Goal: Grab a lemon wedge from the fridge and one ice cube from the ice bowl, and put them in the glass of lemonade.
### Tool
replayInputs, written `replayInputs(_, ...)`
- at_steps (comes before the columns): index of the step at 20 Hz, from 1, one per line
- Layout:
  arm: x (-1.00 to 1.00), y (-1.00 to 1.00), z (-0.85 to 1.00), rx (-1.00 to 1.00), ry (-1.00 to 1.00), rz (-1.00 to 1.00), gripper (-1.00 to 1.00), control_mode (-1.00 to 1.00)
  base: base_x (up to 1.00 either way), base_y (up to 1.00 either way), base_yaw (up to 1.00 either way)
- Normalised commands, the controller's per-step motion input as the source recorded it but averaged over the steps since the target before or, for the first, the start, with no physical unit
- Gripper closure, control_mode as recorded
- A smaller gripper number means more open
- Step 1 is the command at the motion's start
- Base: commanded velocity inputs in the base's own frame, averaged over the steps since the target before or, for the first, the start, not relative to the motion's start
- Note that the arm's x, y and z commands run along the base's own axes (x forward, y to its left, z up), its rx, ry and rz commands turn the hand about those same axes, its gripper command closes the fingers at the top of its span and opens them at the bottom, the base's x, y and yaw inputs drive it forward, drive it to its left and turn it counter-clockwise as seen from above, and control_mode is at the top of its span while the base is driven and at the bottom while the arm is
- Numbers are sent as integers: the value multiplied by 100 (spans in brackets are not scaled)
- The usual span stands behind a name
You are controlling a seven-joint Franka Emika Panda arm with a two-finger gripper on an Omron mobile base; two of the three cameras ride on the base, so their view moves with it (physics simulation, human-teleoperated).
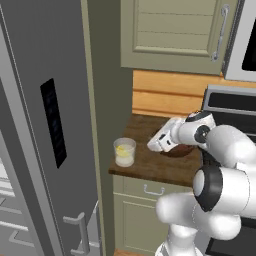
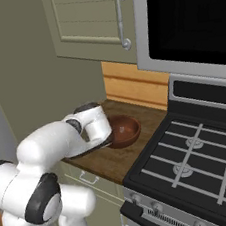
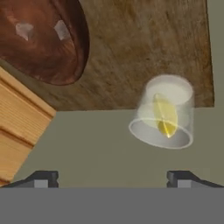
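With the lemon wedge (image 3: 166,116) already floating in the glass of lemonade (image 3: 164,113) on the wooden counter (image 3: 144,48), the gripper (image 3: 113,178) stands wide open and empty, and the brown ice bowl (image 3: 46,39) lies diagonally across from the glass, near the fingers.

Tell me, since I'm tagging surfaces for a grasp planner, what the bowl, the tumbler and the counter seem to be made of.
The round reddish-brown bowl looks like polished wood: dark grain with a soft sheen. The short clear tumbler reads as glass or clear plastic: the yellow wedge shows through its wall. The brown countertop looks like matte wood, with streaky grain and no gloss.
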Motion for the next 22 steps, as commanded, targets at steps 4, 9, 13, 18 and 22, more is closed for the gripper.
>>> replayInputs(4, -25, -64, 79, -1, 22, -26, -100, -100, 0, 0, 0)
replayInputs(9, -43, -44, 19, 0, 20, -33, -100, -100, 0, 0, 0)
replayInputs(13, -19, -30, 2, 0, 17, -35, -100, -100, 0, 0, 0)
replayInputs(18, -11, -36, 4, 11, 4, -40, -100, -100, 0, 0, 0)
replayInputs(22, -1, -29, 18, 35, -2, -37, -100, -100, 0, 0, 0)
